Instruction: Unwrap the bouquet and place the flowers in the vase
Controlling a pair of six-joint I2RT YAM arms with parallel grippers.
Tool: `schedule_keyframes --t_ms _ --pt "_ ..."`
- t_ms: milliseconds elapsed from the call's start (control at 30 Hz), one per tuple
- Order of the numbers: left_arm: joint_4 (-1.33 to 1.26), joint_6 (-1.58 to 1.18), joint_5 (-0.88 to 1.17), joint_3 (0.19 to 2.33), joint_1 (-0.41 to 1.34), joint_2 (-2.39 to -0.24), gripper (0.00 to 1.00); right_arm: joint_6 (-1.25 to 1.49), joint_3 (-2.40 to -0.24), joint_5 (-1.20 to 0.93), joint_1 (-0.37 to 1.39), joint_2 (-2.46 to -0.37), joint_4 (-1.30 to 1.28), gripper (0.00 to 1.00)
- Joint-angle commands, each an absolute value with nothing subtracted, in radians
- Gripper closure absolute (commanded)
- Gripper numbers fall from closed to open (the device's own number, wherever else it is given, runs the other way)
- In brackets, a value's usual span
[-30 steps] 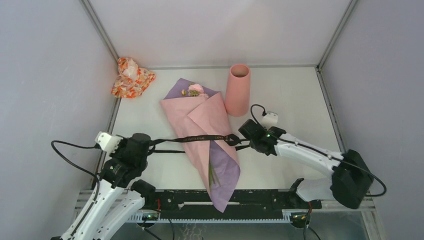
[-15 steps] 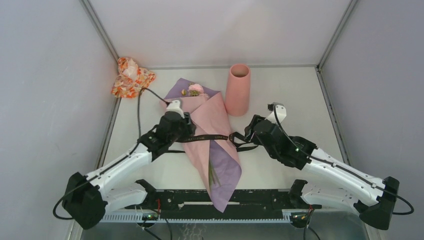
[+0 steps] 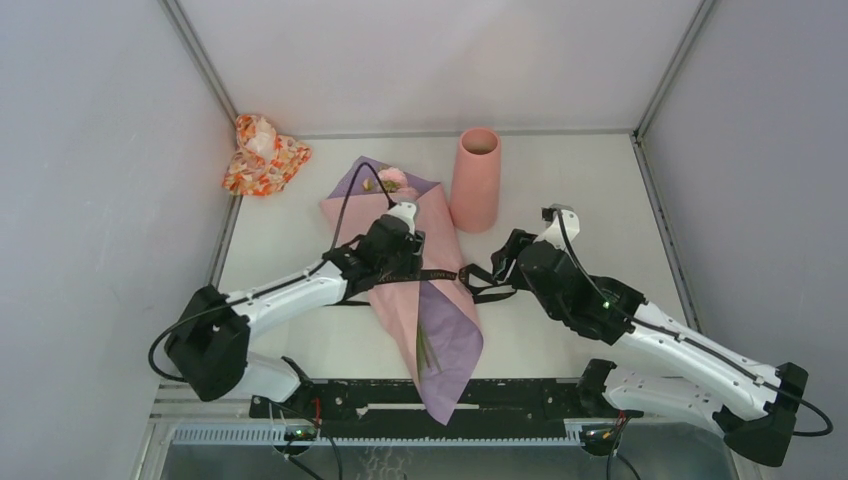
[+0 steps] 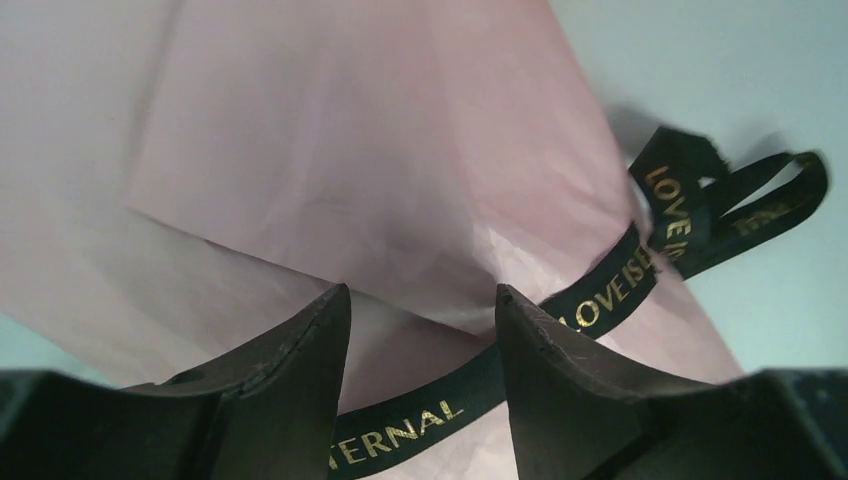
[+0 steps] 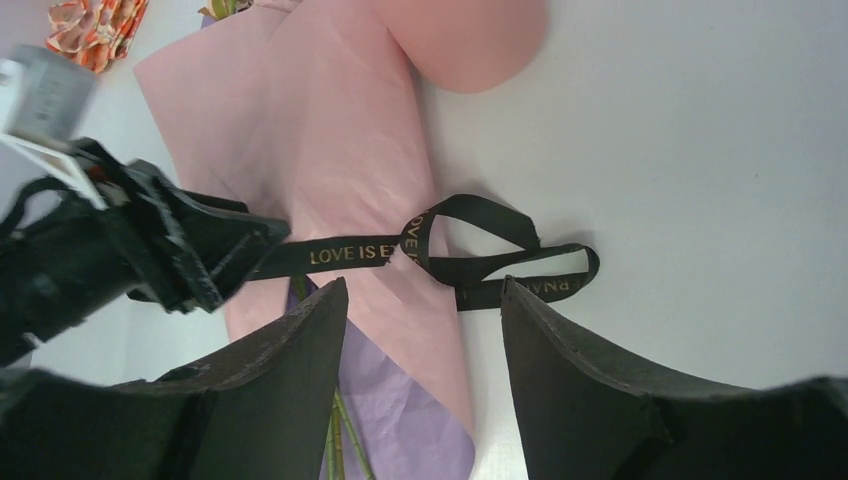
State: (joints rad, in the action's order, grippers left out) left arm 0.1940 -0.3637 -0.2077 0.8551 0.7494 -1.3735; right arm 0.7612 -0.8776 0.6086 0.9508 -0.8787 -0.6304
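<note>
Found left gripper [image 4: 420, 300] open, jaws spread over pink paper of the bouquet [image 3: 445, 335] and black ribbon [image 5: 350, 255]; cannot tell whether touching. Found right gripper [image 5: 420, 290] open too, empty, above loose ribbon loops. Located bouquet lying wrapped beside the vase [image 3: 476, 180]. Versus a second ago: ribbon ends let go, no longer taut; left arm swung in over bouquet.

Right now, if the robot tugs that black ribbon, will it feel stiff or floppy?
Probably floppy: the black ribbon lies in limp, curly loops on the table. It looks thin and flat, so it is likely very light. It may slide easily over the bouquet, whose pink paper looks smooth.
</note>
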Motion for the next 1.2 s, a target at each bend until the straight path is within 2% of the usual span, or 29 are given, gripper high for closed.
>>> schedule_keyframes --t_ms 0,100,167,333,400,467,833,1000,1167 --pt "0.203 -0.331 -0.218 0.905 0.786 -1.423 0.40 0.742 -0.870 0.613 0.953 -0.855 -0.594 0.34" --pt "0.206 -0.332 -0.223 0.901 0.841 -1.440 0.42 0.743 -0.864 0.615 0.952 -0.845 -0.595 0.34" --pt "0.217 -0.336 -0.234 0.898 0.886 -1.448 0.47 0.744 -0.860 0.613 0.951 -0.837 -0.594 0.34" --pt "0.248 -0.373 -0.260 0.868 0.984 -1.464 0.80 0.733 -0.851 0.580 0.950 -0.852 -0.575 0.33" --pt "0.245 -0.398 -0.240 0.840 1.001 -1.460 0.88 0.733 -0.851 0.559 0.950 -0.875 -0.567 0.34" --pt "0.231 -0.426 -0.201 0.800 1.014 -1.437 0.92 0.731 -0.851 0.534 0.950 -0.909 -0.553 0.33" --pt "0.052 -0.556 0.085 0.554 1.074 -1.181 0.92 0.729 -0.851 0.339 0.906 -1.194 -0.427 0.34" --pt "0.132 -0.584 0.007 0.509 1.076 -0.939 0.92 0.659 -0.927 0.306 0.951 -1.324 -0.416 0.35" --pt "0.370 -0.638 -0.279 0.538 1.075 -0.660 0.90 0.625 -1.067 0.368 1.036 -1.463 -0.456 0.34"
